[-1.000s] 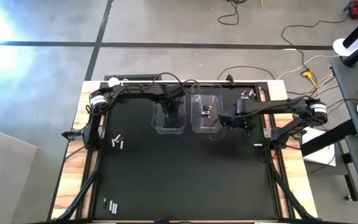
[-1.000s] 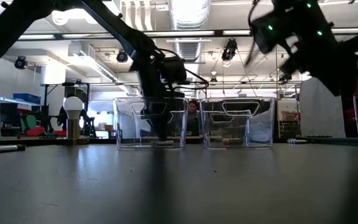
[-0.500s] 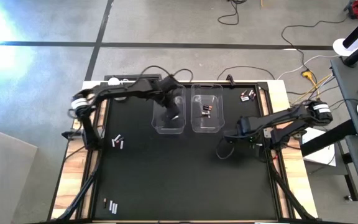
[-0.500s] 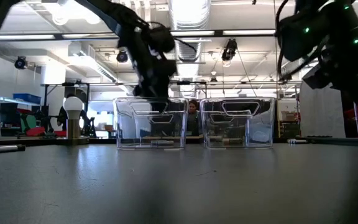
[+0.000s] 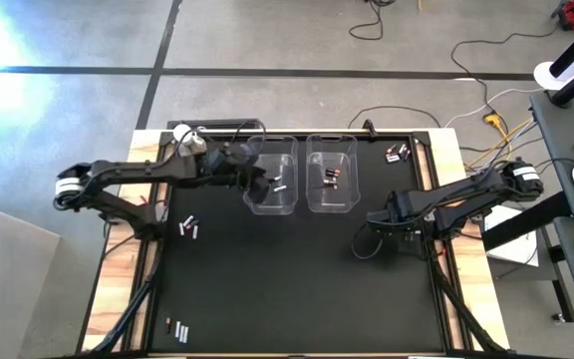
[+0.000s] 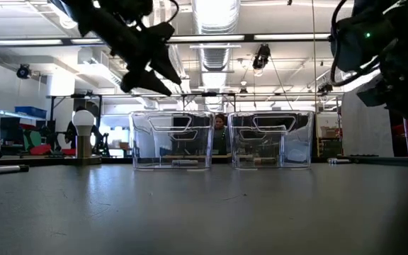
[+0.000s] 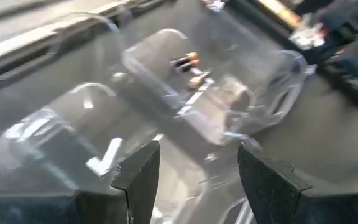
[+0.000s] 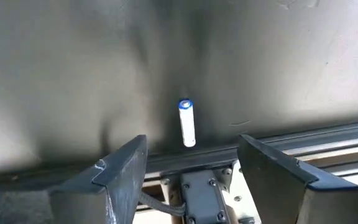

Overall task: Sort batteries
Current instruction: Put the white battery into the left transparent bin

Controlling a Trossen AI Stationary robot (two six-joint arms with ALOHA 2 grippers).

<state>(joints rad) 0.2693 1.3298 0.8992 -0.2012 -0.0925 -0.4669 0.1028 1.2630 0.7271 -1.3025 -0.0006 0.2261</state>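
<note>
Two clear bins stand side by side at the table's far middle: the left bin (image 5: 251, 203) and the right bin (image 5: 313, 204). A white battery (image 5: 279, 187) lies on the left bin's floor, and dark batteries (image 5: 330, 178) lie in the right bin. My left gripper (image 7: 194, 180) hangs open and slanted above the left bin's left rim, with nothing between its fingers. Near the table's right rail, my right gripper (image 8: 191, 149) points down, open, above a white blue-tipped battery (image 8: 186, 123) that lies flat on the mat.
Loose batteries lie left of the bins (image 5: 189, 227), at the near left (image 5: 177, 329) and at the far right (image 5: 399, 153). A white light bulb on a stand stands at the far left corner. A person (image 6: 220, 124) shows behind the bins.
My left gripper has risen out of the left bin and drawn back toward the table's left, tipping from pointing down to slanting; a white battery now shows on that bin's floor. My right gripper has gone from beside the right bin toward the near right and sunk lower.
</note>
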